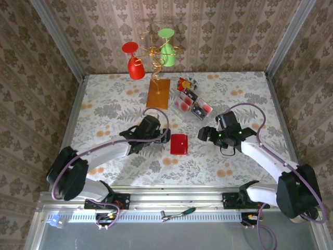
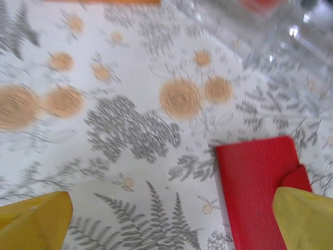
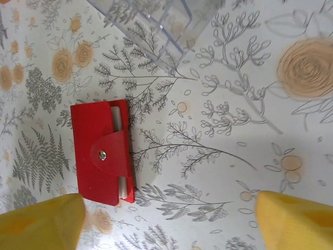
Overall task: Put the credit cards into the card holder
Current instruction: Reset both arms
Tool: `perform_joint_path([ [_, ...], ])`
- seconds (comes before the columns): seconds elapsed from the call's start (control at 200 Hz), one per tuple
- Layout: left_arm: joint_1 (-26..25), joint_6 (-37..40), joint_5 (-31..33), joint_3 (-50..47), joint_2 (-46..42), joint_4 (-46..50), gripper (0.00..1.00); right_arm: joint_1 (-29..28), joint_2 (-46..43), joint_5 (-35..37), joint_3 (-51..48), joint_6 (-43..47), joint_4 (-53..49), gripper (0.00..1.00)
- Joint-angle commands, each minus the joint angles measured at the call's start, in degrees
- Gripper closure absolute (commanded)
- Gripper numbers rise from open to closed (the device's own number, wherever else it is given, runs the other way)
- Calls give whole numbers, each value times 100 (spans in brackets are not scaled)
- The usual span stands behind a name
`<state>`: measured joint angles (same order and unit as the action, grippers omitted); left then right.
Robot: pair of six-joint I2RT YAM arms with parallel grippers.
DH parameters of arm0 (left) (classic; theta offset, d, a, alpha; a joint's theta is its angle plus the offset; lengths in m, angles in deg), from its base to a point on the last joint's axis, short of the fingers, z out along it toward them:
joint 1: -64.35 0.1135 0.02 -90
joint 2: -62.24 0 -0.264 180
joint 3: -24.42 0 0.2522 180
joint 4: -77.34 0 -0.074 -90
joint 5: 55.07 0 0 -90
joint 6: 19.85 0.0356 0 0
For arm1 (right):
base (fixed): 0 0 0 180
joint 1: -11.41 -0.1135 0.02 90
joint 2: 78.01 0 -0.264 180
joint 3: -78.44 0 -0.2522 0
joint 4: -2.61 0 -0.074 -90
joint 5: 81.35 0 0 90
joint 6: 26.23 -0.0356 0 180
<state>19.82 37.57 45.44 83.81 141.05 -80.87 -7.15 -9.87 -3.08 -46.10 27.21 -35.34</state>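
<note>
The holder point(image 3: 99, 148) lies flat on the table point(image 1: 104, 109) between the arms, flap down, with a white card edge point(image 3: 117, 115) showing inside. The right claw point(image 3: 166, 224) hangs wide open to the right of it, gripping nothing. The left claw point(image 2: 169, 221) is open too, one finger over the holder's corner. With one card apparently in, the next move is to draw the arms back.
</note>
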Motion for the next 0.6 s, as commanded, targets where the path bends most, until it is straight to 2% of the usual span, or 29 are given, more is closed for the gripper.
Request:
perform_joint_path([
  [0.0, 275, 305, 59, 116, -550, 387, 0, 140, -325, 270, -134, 127, -264, 0],
  [0.11, 615, 466, 313, -36, -1180, 585, 0, 208, -578, 817, -129, 204, -432, 0],
  [0.3, 1406, 722, 1020, -503, -2303, 828, 0, 248, -1168, 2485, -152, 196, -589, 0],
  [0.43, 1878, 1307, 1547, -934, -3060, 554, 0, 352, -1718, 3547, -440, 337, 42, 0],
  [0.515, 2213, 1904, 1714, -1279, -3494, 103, 0, 428, -1903, 4036, -760, 425, 779, 0],
  [0.595, 2444, 2165, 1856, -1615, -3748, -348, 0, 479, -1845, 4337, -964, 540, 1434, 0],
])
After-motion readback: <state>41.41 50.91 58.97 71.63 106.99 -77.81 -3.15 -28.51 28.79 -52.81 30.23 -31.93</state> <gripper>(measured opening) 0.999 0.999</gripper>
